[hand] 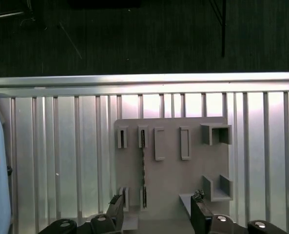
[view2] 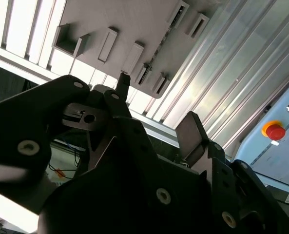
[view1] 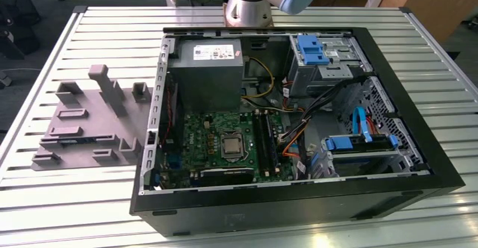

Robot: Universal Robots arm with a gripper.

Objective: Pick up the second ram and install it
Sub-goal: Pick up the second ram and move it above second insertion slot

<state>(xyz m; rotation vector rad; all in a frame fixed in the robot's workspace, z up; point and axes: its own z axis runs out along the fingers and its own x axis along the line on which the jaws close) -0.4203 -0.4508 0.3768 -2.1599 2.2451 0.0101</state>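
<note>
The second ram (hand: 143,163), a thin dark stick, stands on its long edge, slotted into the grey holder plate (hand: 173,180).

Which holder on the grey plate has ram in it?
The second narrow holder from the plate edge opposite the wide brackets: a dark ram stick spans it; others empty.

One slatted metal table (view1: 89,29) is carrying the lot, and one open computer case (view1: 299,203) is sitting toward its edge at the exterior view's right. One grey holder plate (view1: 93,122) is lying by the table's edge at the exterior view's left. On that plate, in the first wrist view, one stick, the second ram (hand: 143,165), is resting, and four narrow slotted blocks (hand: 159,144) are lining up in a row. Inside the case, one grey power supply (view1: 209,74) and two blue drive caddies (view1: 310,49) are showing. One gripper (hand: 157,207) is presenting two fingers (hand: 116,209).
</note>
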